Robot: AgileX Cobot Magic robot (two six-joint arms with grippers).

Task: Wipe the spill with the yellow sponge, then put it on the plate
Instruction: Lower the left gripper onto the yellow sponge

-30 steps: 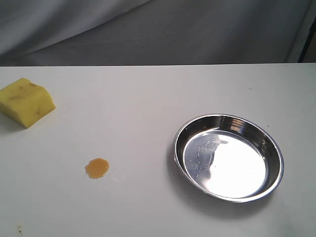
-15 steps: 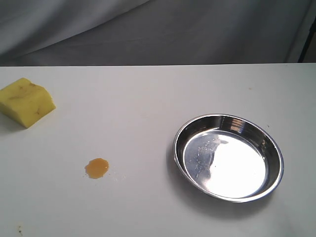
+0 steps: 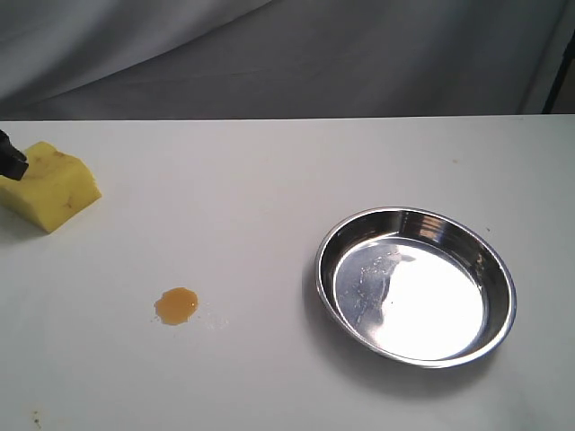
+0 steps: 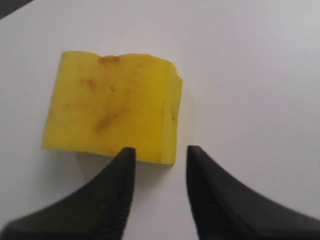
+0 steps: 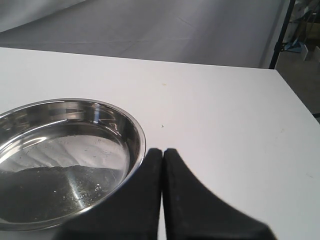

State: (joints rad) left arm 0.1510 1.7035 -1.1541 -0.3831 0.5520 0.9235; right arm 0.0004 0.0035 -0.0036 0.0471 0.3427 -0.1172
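Observation:
The yellow sponge (image 3: 49,186) lies at the far left of the white table, its top stained brownish-orange. A black tip of my left gripper (image 3: 13,156) shows at the left edge over the sponge. In the left wrist view the sponge (image 4: 112,107) sits just ahead of my left gripper (image 4: 161,152), which is open with nothing between its fingers. The spill (image 3: 176,305) is a small amber puddle toward the front left. The plate (image 3: 415,285) is a shiny steel dish on the right. My right gripper (image 5: 163,152) is shut and empty beside the plate's rim (image 5: 137,137); the exterior view does not show it.
A grey cloth backdrop (image 3: 287,54) hangs behind the table's far edge. A dark stand leg (image 5: 280,35) rises past the table's corner in the right wrist view. A tiny speck (image 3: 36,416) marks the front left of the table.
A black tip of my left gripper has come into the exterior view at the left edge, over the sponge. The sponge, spill and plate have not moved.

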